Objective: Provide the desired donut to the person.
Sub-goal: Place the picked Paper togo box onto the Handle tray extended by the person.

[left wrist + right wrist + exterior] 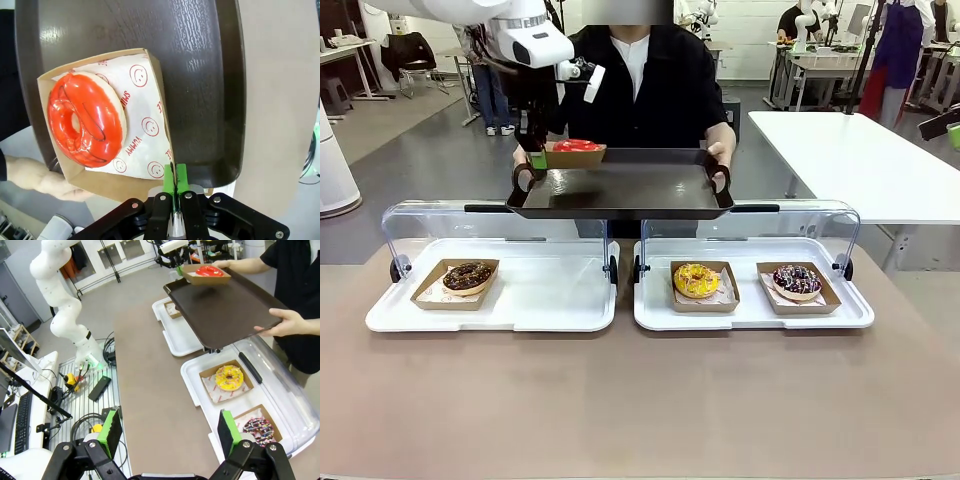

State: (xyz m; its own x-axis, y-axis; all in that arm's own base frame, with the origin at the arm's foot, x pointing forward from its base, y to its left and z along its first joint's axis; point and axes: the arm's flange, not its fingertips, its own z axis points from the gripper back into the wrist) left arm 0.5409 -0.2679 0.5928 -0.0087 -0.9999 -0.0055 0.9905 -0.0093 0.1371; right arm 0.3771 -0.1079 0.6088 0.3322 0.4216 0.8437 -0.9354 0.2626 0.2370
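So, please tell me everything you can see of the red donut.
The red donut is a ring with glossy red icing and thin dark lines. It lies flat on white paper printed with red smileys, inside a cardboard box. The left gripper pinches the box's edge, over the dark tray the person holds.

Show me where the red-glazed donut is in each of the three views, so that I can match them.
Front view: red donut upper left of centre, at the brown tray's left back corner.
Left wrist view: red donut left of centre, large, in its paper boat.
Right wrist view: red donut at the top, right of centre, small.
Shared landmark: the brown tray held by the person.
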